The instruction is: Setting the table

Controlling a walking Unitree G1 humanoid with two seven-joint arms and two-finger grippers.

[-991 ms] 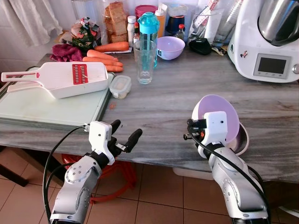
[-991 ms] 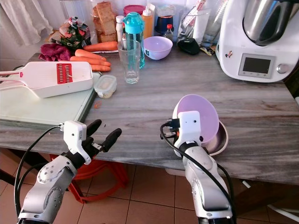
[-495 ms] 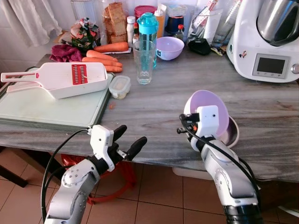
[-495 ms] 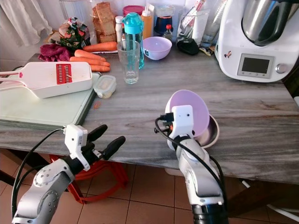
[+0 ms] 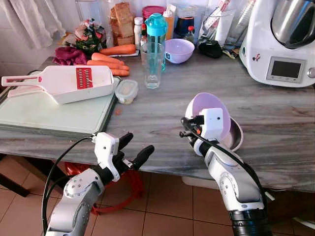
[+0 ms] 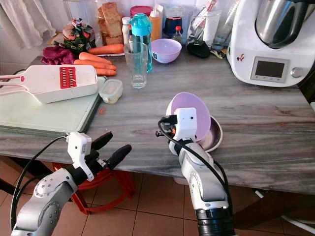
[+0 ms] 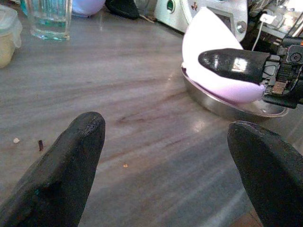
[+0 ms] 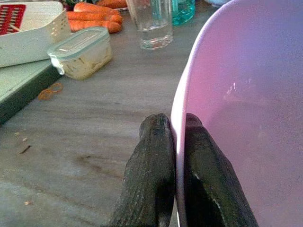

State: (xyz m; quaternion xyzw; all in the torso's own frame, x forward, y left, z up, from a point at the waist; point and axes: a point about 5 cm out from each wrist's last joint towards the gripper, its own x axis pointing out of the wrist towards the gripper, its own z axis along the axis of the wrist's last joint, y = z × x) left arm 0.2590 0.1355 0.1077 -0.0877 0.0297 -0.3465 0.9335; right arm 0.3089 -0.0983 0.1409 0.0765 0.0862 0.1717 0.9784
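My right gripper is shut on the rim of a lilac bowl, held tilted on edge above a shallow metal dish near the front of the grey table. In the left wrist view the same bowl leans over the dish. My left gripper stands open at the table's front edge, left of the bowl, with nothing between its fingers. A second lilac bowl and a clear glass stand farther back.
A white slicer lies on a pale green cutting board at the left. Carrots, a small lidded container, a teal bottle and jars crowd the back. A white kitchen machine stands at the back right.
My right gripper has carried the lilac bowl leftward and a little away from me; the metal dish has shifted left with it. The left gripper has barely moved.
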